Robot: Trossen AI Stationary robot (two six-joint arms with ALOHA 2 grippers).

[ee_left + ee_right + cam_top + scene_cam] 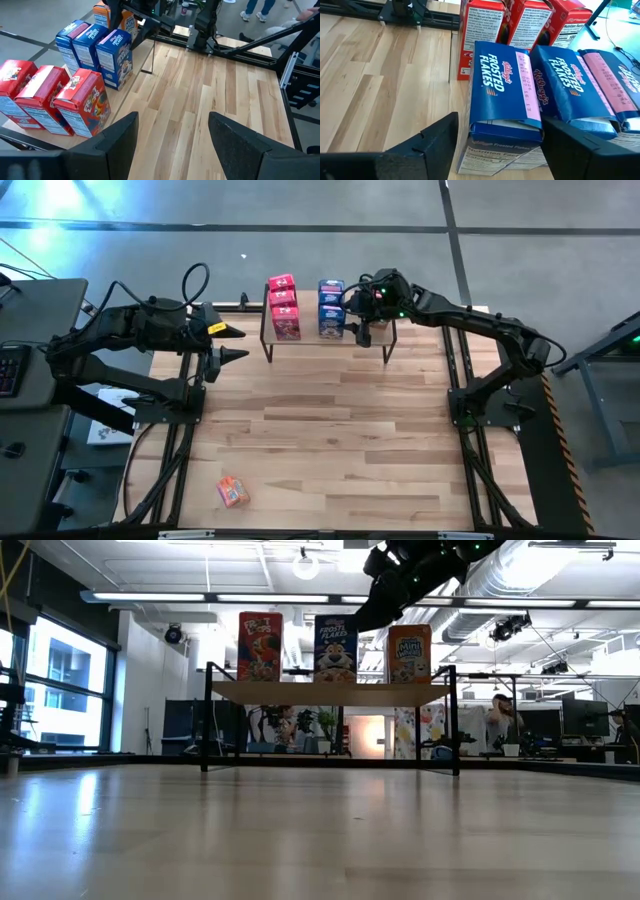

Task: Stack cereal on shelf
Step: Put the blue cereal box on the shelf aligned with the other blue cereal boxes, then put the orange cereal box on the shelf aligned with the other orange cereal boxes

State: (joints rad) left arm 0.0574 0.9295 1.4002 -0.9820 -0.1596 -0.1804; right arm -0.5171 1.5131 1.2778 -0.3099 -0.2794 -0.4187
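Note:
The shelf point(330, 340) stands at the table's far edge, its wooden top point(330, 693) on black legs. Three red cereal boxes point(283, 307) and three blue ones point(331, 307) stand upright on it in rows. Orange boxes point(102, 12) stand at its right end point(409, 652), mostly hidden in the high view by my right arm. Another orange box point(232, 492) lies flat near the table's near left corner. My right gripper point(362, 320) is open over the shelf's right part, beside the blue boxes point(505, 90). My left gripper point(240, 344) waits open, left of the shelf.
The red boxes point(75, 100) and blue boxes point(95, 50) are close ahead of my left gripper point(172, 117). Bare wooden tabletop point(340, 440) stretches between the shelf and the near edge. Black frame rails run along both table sides. People stand in the room beyond the table.

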